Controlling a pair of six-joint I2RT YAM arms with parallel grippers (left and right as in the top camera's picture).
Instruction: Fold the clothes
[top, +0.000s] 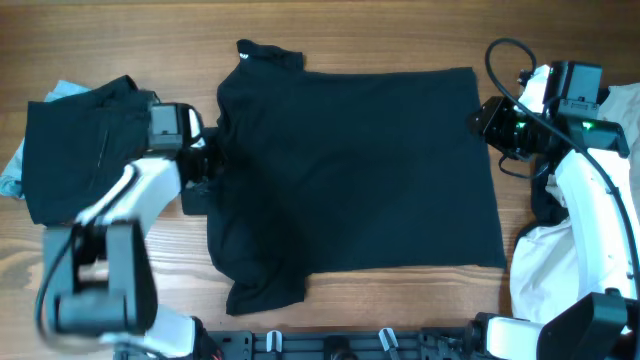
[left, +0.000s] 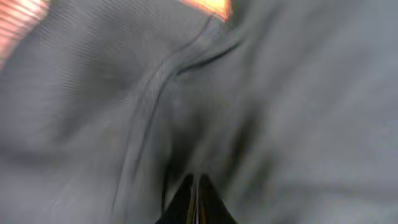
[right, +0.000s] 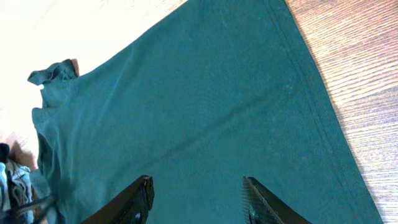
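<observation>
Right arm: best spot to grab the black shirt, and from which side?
The hem of the shirt, coming in from the right. It lies flat, and that straight edge sits nearest the right gripper, whose jaws are open.

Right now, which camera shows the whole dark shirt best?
Overhead. It shows the dark shirt entire, its outline in frame. The left wrist view gives only a blurred close-up of fabric and a seam; the right wrist view shows much of it, cropped at the bottom.
</observation>
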